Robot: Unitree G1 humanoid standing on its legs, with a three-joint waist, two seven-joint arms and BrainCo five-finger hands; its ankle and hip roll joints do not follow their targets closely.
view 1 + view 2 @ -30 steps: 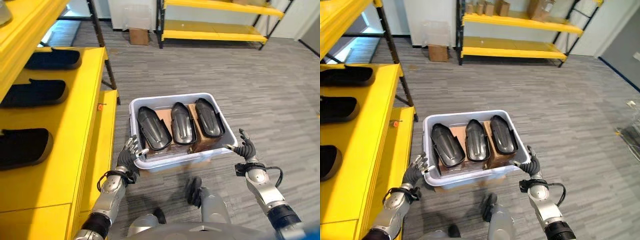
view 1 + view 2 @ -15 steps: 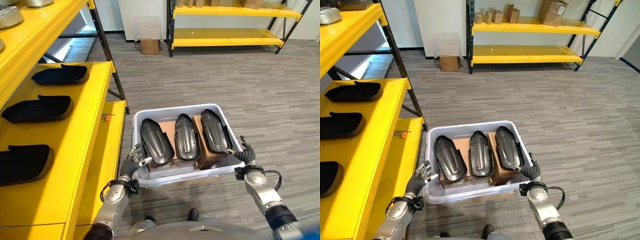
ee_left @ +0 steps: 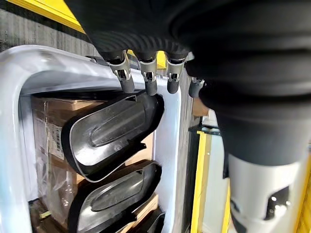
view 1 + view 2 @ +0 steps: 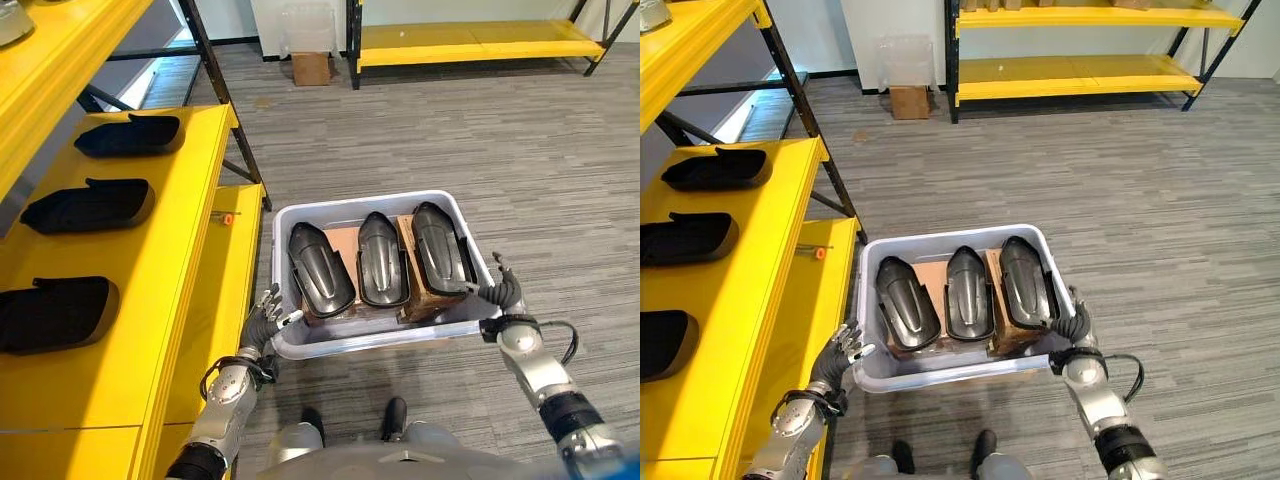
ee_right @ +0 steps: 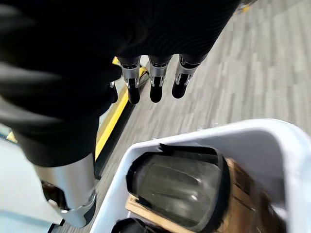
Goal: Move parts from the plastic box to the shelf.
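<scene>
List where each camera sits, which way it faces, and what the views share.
Left eye view: on the head, looking down at the plastic box, three black parts inside; left hand and right hand at its sides.
Right eye view: beside it, same scene, yellow shelf on the robot's left.
Left wrist view: along its straight fingers into the box.
Right wrist view: along its straight fingers over the box corner.
All four share the box and parts.

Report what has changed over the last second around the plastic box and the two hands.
The camera has shifted, so most apparent motion is not the things'. The right hand has closed in from a little clear of the plastic box to lie against its right side near the front corner. The left hand stays at the front left corner, fingers relaxed. The three black parts stay side by side on the cardboard in the box.
</scene>
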